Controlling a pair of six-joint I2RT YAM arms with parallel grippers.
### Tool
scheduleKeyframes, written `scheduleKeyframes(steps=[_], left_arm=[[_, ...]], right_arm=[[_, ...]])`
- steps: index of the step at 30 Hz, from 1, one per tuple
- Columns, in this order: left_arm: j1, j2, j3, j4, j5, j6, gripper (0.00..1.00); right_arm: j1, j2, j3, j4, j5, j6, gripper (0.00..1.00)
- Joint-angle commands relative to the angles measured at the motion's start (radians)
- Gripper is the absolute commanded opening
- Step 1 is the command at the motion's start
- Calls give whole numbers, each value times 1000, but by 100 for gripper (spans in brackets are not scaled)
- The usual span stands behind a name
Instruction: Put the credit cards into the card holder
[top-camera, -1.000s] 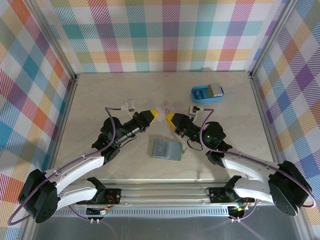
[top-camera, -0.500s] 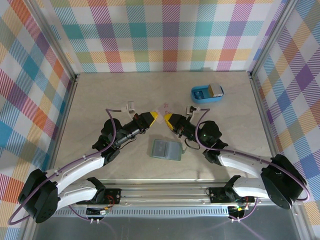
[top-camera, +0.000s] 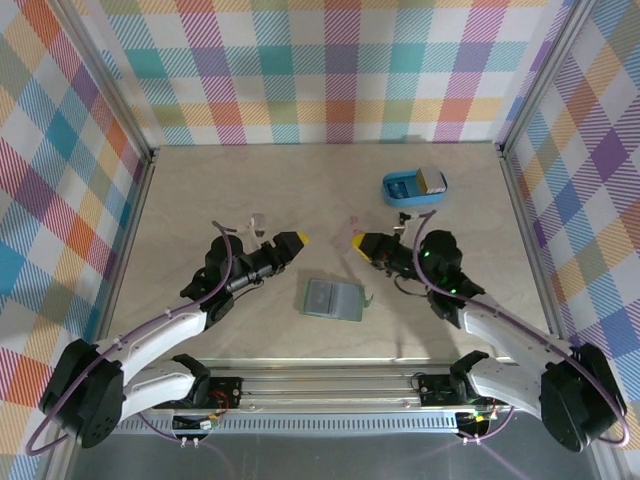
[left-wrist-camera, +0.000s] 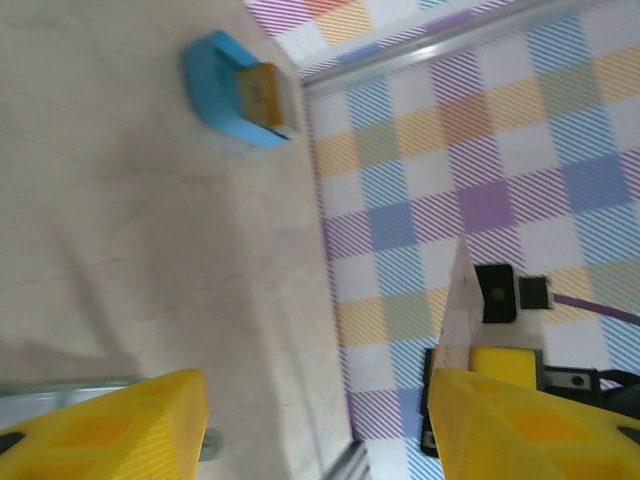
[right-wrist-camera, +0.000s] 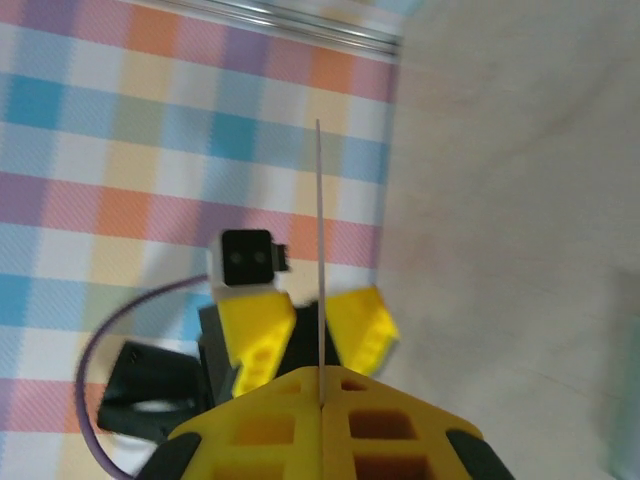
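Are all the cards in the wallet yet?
Not yet. A grey card lies on the card holder, maybe tucked in. The right gripper pinches a pale card; the left gripper is open. A tan block sits in the blue tray.

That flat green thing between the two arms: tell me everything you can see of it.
The card holder is a small, flat, sage-green rectangle, soft-looking. A paler grey panel, perhaps a pocket or a card, covers its left part. It lies on the table, slightly turned, toward the near edge. The left tool and right tool stand apart from it; nothing grips it.
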Motion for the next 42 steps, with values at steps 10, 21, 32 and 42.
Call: scheduleKeyframes(steps=[10, 21, 32, 42], left_arm=[[36, 277, 12, -108, 264, 246, 57], [24, 452, 38, 9, 295, 293, 52], [1, 507, 49, 60, 298, 288, 52], [-4, 531, 25, 84, 283, 286, 51]], right_arm=[[-114, 81, 84, -715, -317, -377, 0], [70, 293, 200, -752, -115, -386, 0], [129, 424, 210, -660, -47, -363, 0], [147, 477, 212, -596, -27, -388, 0]])
